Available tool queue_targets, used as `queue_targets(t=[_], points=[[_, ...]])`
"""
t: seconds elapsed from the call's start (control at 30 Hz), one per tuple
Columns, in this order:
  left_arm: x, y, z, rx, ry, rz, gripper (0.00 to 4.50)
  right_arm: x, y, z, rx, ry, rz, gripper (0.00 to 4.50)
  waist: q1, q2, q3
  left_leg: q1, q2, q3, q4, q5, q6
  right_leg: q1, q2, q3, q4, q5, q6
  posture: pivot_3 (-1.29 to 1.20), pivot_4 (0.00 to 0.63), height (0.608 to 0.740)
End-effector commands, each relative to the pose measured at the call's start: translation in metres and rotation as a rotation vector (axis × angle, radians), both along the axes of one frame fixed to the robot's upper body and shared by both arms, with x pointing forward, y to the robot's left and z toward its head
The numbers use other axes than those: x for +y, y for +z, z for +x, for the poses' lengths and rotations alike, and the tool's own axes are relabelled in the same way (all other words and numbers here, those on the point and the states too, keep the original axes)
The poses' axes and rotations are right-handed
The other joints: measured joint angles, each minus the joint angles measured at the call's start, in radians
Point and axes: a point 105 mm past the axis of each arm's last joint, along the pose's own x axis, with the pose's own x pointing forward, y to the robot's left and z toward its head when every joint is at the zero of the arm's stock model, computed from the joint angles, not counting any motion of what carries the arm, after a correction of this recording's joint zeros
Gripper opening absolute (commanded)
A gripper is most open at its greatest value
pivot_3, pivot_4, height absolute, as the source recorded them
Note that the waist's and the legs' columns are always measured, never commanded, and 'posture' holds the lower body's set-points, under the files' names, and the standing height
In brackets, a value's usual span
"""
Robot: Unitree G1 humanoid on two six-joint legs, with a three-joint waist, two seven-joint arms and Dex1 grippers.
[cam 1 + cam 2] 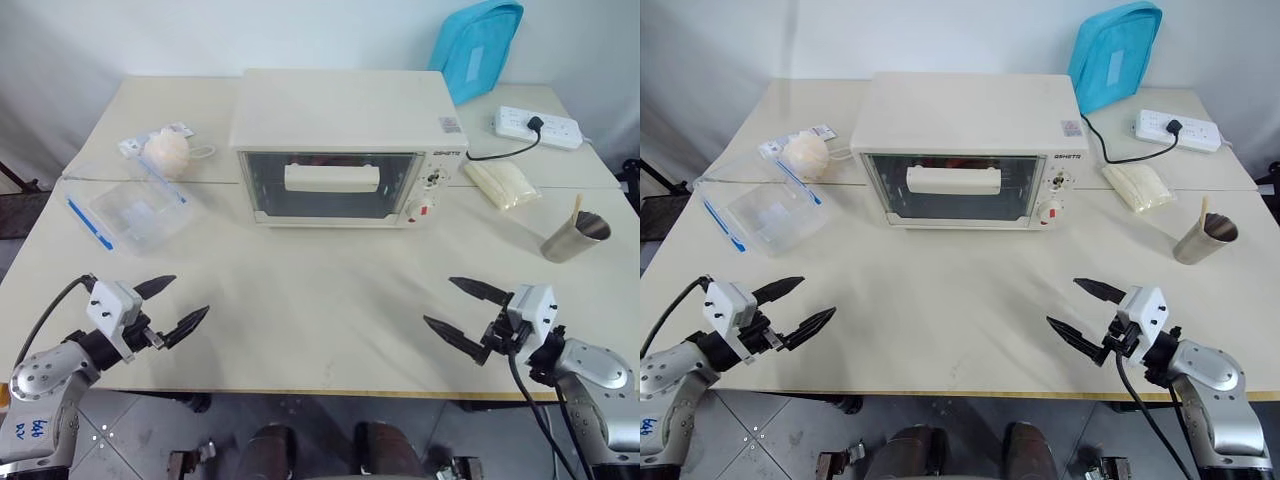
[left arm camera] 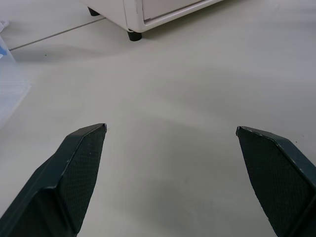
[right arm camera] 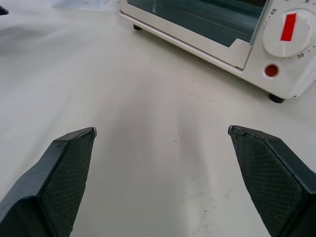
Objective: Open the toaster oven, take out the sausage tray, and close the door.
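Observation:
The cream-white toaster oven (image 1: 345,140) stands at the middle back of the table, its glass door (image 1: 330,185) shut and the long cream handle (image 1: 331,178) across the window. The sausage tray is hidden from view. My left gripper (image 1: 178,303) hovers open over the table's near left edge, nothing between its fingers. On the near right my right gripper (image 1: 452,307) is open and empty as well. Both point inward toward the oven, well short of it. The oven's lower corner (image 2: 131,19) appears in the left wrist view, its knob and red button (image 3: 270,70) in the right wrist view.
A clear plastic box with blue edges (image 1: 128,208) lies at the left, a pale round bag (image 1: 166,153) behind it. At the right stand a metal cup (image 1: 575,237), a packet of pale sticks (image 1: 503,184), a power strip (image 1: 537,127) and a blue bag (image 1: 478,45).

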Motion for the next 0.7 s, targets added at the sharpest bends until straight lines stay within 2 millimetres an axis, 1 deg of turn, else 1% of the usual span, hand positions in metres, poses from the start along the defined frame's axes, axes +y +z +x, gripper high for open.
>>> queue_targets(t=[0.03,0.13,0.2,0.27,0.4,0.5,0.57,0.63,0.7], points=[[-0.003,0.010,0.001,-0.044,-0.005,-0.006,4.48,0.008,0.013,0.002,-0.045,0.033,0.036,4.50,-0.001,0.000,0.000,0.000,0.000,0.000,0.000,0.000,0.000,0.000,0.000,0.000,0.000,0.000,0.000,0.00,0.150,0.740],[-0.007,0.019,0.000,-0.021,-0.036,-0.127,4.48,0.021,0.029,0.013,-0.058,0.054,0.102,4.50,-0.004,0.000,0.000,0.000,0.000,0.000,0.001,0.000,0.000,0.000,0.000,0.000,0.000,0.000,0.000,0.00,0.150,0.740],[-0.013,0.035,-0.009,-0.010,-0.138,-0.263,4.48,0.037,0.049,0.026,-0.070,0.087,0.154,4.50,-0.009,0.000,0.000,0.000,0.000,0.000,0.001,0.000,0.000,-0.001,0.000,0.001,0.000,0.000,0.000,0.00,0.150,0.740],[-0.014,0.045,-0.010,-0.005,-0.169,-0.319,4.48,0.052,0.061,0.036,-0.065,0.126,0.170,4.50,-0.011,0.001,0.000,0.000,0.001,0.000,0.001,0.001,-0.001,-0.002,0.000,0.001,0.001,0.000,0.000,0.00,0.150,0.740],[-0.022,0.049,-0.013,-0.002,-0.231,-0.274,4.48,0.077,0.080,0.058,-0.062,0.151,0.189,4.50,-0.009,0.001,0.000,-0.001,0.001,-0.003,0.001,0.001,-0.002,-0.002,-0.001,0.002,0.001,0.000,-0.001,0.00,0.150,0.740],[-0.024,0.055,-0.012,-0.029,-0.240,-0.276,4.48,0.092,0.087,0.069,-0.049,0.177,0.161,4.50,-0.006,0.001,0.000,-0.002,0.000,-0.003,0.001,0.001,-0.001,-0.002,-0.001,0.001,0.002,0.000,-0.001,0.00,0.150,0.740],[-0.026,0.058,-0.012,-0.038,-0.244,-0.285,4.48,0.097,0.090,0.076,-0.037,0.170,0.164,4.50,-0.002,0.001,0.000,-0.003,0.000,-0.003,0.001,0.000,-0.001,-0.002,-0.002,0.000,0.002,0.000,-0.001,0.00,0.150,0.740],[-0.031,0.060,-0.015,-0.041,-0.261,-0.298,4.48,0.103,0.099,0.083,-0.049,0.179,0.200,4.50,-0.004,0.001,0.000,-0.003,0.000,-0.003,0.001,0.000,0.000,-0.002,-0.002,-0.002,0.002,0.000,-0.001,0.00,0.150,0.740],[-0.034,0.061,-0.017,-0.044,-0.267,-0.305,4.48,0.108,0.105,0.084,-0.063,0.204,0.213,4.50,-0.006,0.001,0.000,-0.004,-0.001,-0.002,0.001,0.000,0.000,-0.003,-0.002,-0.004,0.002,0.000,-0.001,0.00,0.150,0.740]])
